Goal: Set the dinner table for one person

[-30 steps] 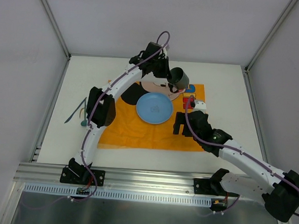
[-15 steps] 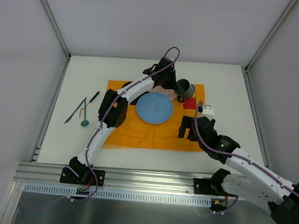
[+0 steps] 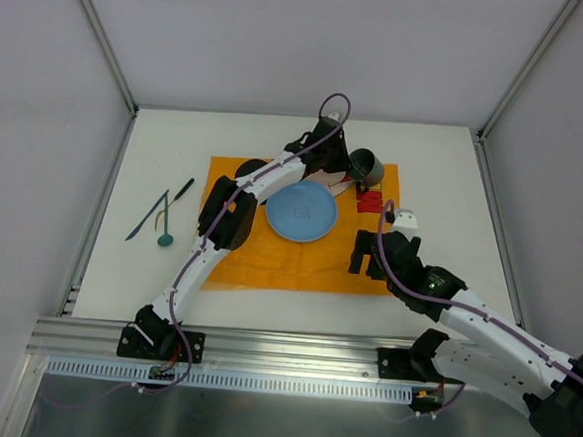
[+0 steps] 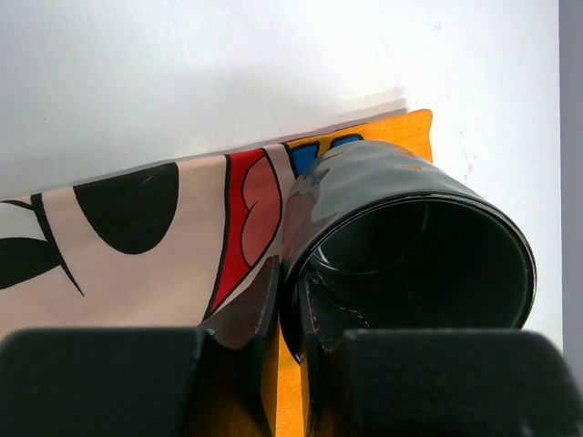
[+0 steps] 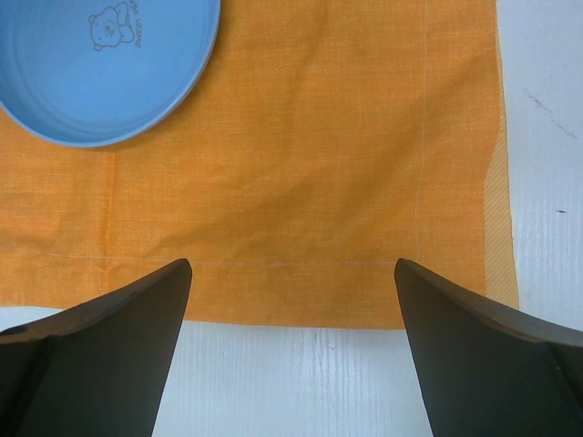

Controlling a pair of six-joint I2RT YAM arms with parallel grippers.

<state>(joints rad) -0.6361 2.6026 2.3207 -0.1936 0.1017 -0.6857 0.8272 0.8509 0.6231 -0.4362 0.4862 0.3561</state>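
Note:
The white dinner table (image 3: 434, 158) carries an orange placemat (image 3: 269, 262) with a blue plate (image 3: 301, 211) at its middle. At the mat's far right corner, my left gripper (image 3: 346, 172) is shut on the rim of a dark glossy mug (image 3: 366, 167). In the left wrist view one finger is inside the mug (image 4: 410, 209) and one outside, gripper (image 4: 290, 282) low over the placemat (image 4: 137, 246). The mug tilts with its mouth toward the camera. My right gripper (image 3: 362, 255) stands open and holds nothing. It hovers (image 5: 291, 273) over the placemat's near right edge (image 5: 319, 164), with the plate (image 5: 100, 64) to its left.
Dark cutlery (image 3: 151, 215), a teal spoon (image 3: 164, 236) and a dark knife (image 3: 180, 189) lie on the bare table left of the mat. Grey walls enclose the table on three sides. An aluminium rail (image 3: 264, 351) runs along the near edge by the arm bases.
My left arm has carried the mug down and to the right, from above the mat's back edge to low over its far right corner. The right gripper has drawn back slightly toward me.

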